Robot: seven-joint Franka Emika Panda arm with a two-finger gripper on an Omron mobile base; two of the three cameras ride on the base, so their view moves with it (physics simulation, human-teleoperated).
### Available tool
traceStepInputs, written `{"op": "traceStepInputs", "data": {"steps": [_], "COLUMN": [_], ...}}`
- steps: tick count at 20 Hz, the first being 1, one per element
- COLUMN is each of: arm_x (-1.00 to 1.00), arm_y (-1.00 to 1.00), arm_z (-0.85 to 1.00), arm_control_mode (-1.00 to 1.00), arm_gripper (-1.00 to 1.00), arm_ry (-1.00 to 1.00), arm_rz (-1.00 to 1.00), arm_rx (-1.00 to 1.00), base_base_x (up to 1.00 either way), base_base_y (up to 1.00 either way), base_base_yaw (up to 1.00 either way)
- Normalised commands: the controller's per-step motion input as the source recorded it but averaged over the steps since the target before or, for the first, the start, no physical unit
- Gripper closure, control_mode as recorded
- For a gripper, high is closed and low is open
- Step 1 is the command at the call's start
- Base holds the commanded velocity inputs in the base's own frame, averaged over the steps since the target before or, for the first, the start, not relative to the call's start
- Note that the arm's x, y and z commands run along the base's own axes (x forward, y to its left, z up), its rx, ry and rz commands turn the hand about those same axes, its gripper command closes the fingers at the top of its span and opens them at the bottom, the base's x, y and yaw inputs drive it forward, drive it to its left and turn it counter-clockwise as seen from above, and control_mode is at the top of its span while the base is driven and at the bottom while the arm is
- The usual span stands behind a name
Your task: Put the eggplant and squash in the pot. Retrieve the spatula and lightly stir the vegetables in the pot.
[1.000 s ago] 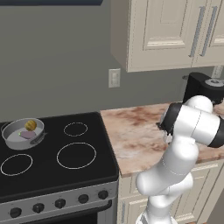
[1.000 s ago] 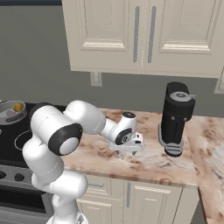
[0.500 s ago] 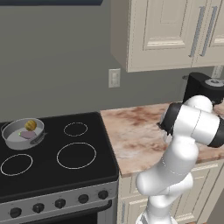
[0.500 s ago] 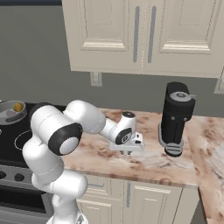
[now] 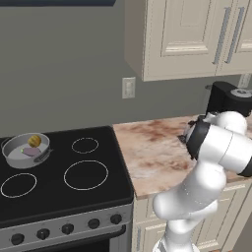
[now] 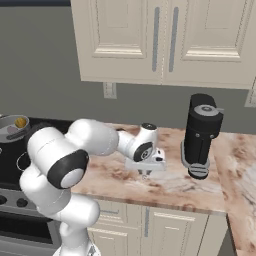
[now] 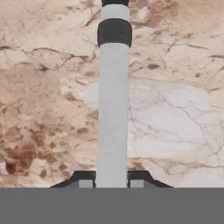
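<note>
- Two-finger dark-tipped gripper [image 7: 112, 180] closed narrow on the long pale-grey spatula handle with a black band [image 7: 113, 109], low over the marbled beige stone counter [image 7: 48, 109], just beside the tall black coffee machine [image 6: 201, 135]
- Grip sits at one end of the handle; likely risk: the spatula pivots or slips on lift
- Low round grey metal pot [image 5: 25, 148] sits well apart from the coffee machine, on the stove's far corner; dull purple eggplant [image 5: 30, 152] and yellow-green squash [image 5: 34, 141] lie inside
- Long carry: the handle could clip the pot rim

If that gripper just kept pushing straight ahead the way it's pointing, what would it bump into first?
The gripper, shut on the grey spatula handle, points down at the marble counter; it would likely meet that counter first, though the gap is hard to judge.
</note>
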Motion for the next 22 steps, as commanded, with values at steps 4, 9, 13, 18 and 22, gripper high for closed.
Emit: {"op": "traceStepInputs", "data": {"steps": [4,9,13,18,22], "arm_x": [-0.55,-0.42,-0.31,-0.23,-0.17], "arm_y": [0.00,0.12,0.13,0.24,0.27], "arm_z": [1.00,0.99,0.80,0.43,0.36], "arm_control_mode": [-1.00,-1.00,-1.00,-1.00,-1.00], "arm_gripper": [1.00,1.00,1.00,1.00,1.00], "arm_ry": [-0.06,-0.08,0.00,0.05,0.01], "arm_rz": [0.03,0.01,0.00,-0.01,0.00], "arm_rx": [0.00,0.00,0.00,0.00,0.00], "base_base_x": [0.00,0.00,0.00,0.00,0.00], "base_base_y": [0.00,0.00,0.00,0.00,0.00], "base_base_yaw": [0.00,0.00,0.00,0.00,0.00]}}
